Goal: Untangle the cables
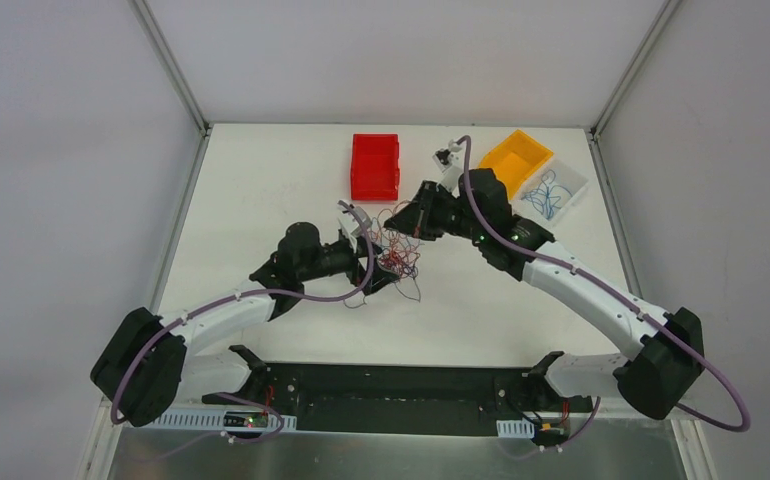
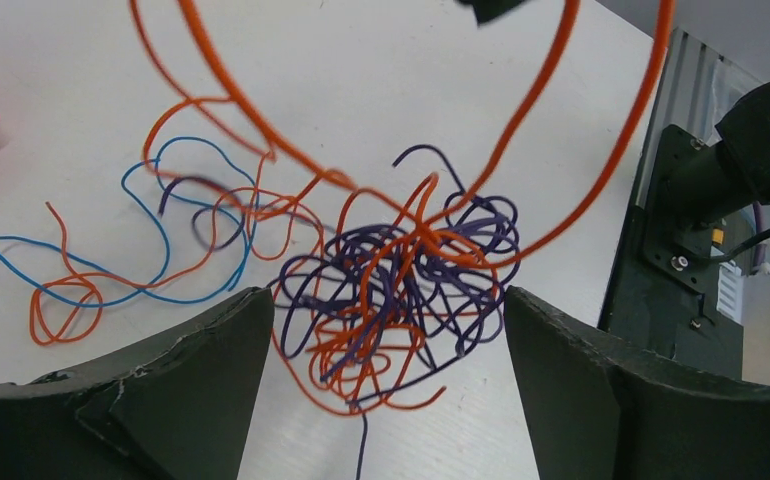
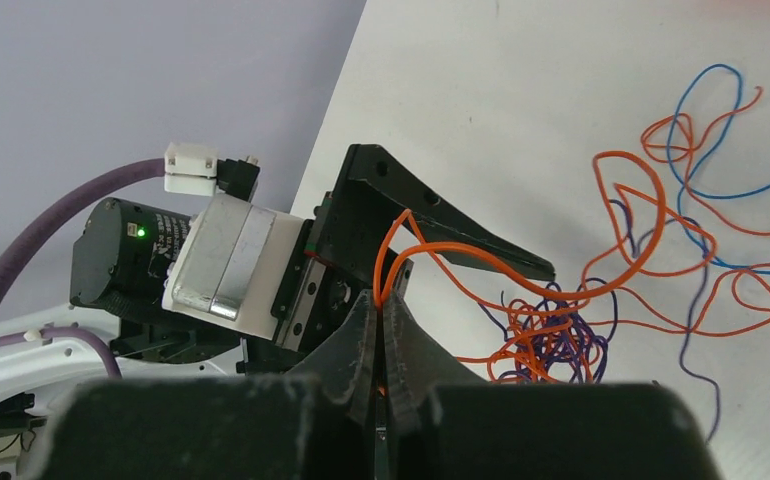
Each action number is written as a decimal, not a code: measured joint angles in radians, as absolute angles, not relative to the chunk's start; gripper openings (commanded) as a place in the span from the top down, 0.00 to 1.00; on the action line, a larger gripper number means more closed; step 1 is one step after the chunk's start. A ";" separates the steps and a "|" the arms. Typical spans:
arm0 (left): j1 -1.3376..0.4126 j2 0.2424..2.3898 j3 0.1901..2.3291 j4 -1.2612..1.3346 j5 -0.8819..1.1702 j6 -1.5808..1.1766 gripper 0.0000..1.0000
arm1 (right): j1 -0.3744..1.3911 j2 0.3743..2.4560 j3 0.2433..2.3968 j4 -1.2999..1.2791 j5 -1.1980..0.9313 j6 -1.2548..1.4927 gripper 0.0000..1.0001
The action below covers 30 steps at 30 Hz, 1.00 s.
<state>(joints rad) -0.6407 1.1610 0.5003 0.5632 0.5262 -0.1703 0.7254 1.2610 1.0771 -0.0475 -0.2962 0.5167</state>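
Note:
The cables form a tangle (image 1: 398,248) of orange, dark purple and blue strands at the table's centre. My left gripper (image 1: 379,262) sits low at the tangle's near-left side. In the left wrist view it is open (image 2: 386,300), and the dense purple-and-orange knot (image 2: 391,270) hangs above the table between its fingers without touching them. My right gripper (image 1: 408,218) hovers just behind the tangle, shut (image 3: 382,308) on an orange cable (image 3: 661,215). That cable rises off the knot (image 3: 551,335) in wide loops (image 2: 256,115). A loose blue cable (image 2: 164,250) trails off to the left.
At the back of the table stand a red bin (image 1: 375,165), an orange bin (image 1: 514,155) and a white bin (image 1: 561,180) holding blue cables. The dark base plate (image 2: 691,230) of the arms lies at the table's near edge.

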 measured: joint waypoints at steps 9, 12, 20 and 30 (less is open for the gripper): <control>-0.641 1.245 0.575 0.511 0.545 -0.173 1.00 | 0.777 1.283 1.092 -0.031 -0.214 0.521 1.00; -0.641 1.250 0.587 0.493 0.534 -0.172 1.00 | 0.776 1.259 1.092 -0.057 -0.084 0.513 1.00; -0.643 1.209 0.607 0.533 0.478 -0.172 1.00 | 0.758 1.094 1.073 -0.203 0.253 0.480 1.00; -0.667 1.199 0.641 0.563 0.353 -0.182 1.00 | 0.653 1.007 1.065 -0.332 0.419 0.407 1.00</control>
<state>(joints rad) -0.6666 1.1992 0.6415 0.5629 0.3527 -0.1818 0.6533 1.0065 1.0653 -0.3325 0.4191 0.4072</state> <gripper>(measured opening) 0.049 0.009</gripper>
